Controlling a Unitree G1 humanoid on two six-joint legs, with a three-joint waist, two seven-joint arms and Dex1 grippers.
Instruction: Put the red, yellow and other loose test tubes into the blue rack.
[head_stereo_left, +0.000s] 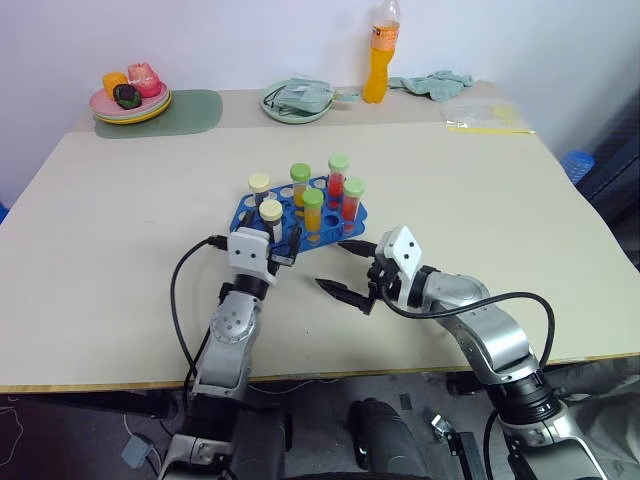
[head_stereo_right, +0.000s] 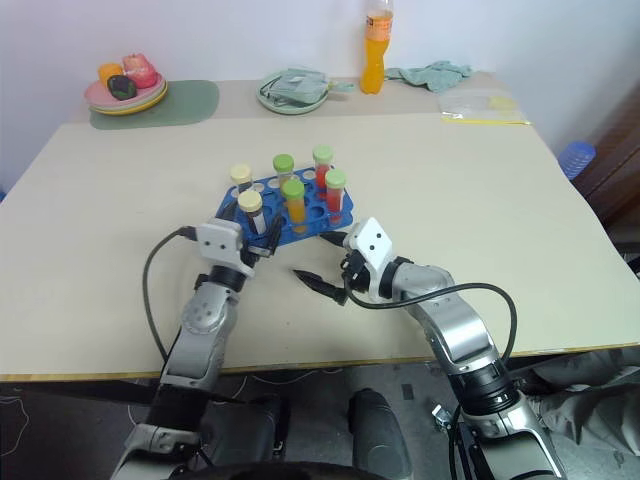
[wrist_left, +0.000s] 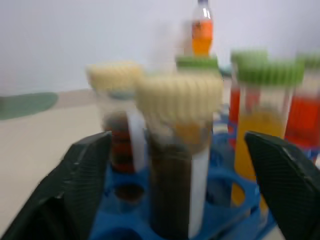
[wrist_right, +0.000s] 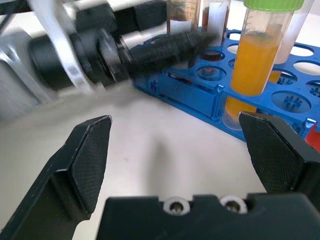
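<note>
Rack (head_stereo_left: 300, 212) mid-table, six capped tubes upright in it | left gripper (head_stereo_left: 283, 243) at its near edge, fingers spread either side of the cream-capped tube (head_stereo_left: 270, 220) — I see nothing gripped | right gripper (head_stereo_left: 345, 270) wide open, empty, just beside rack | bottle (head_stereo_left: 379, 50), plates (head_stereo_left: 130, 105), cloths far back.

The rack (head_stereo_left: 300, 212) is bright blue; its tubes carry green caps (head_stereo_left: 340, 163) over red and orange-yellow liquid, cream caps (head_stereo_left: 270, 209) over dark maroon. Far back, an orange bottle (head_stereo_left: 376, 62).
</note>
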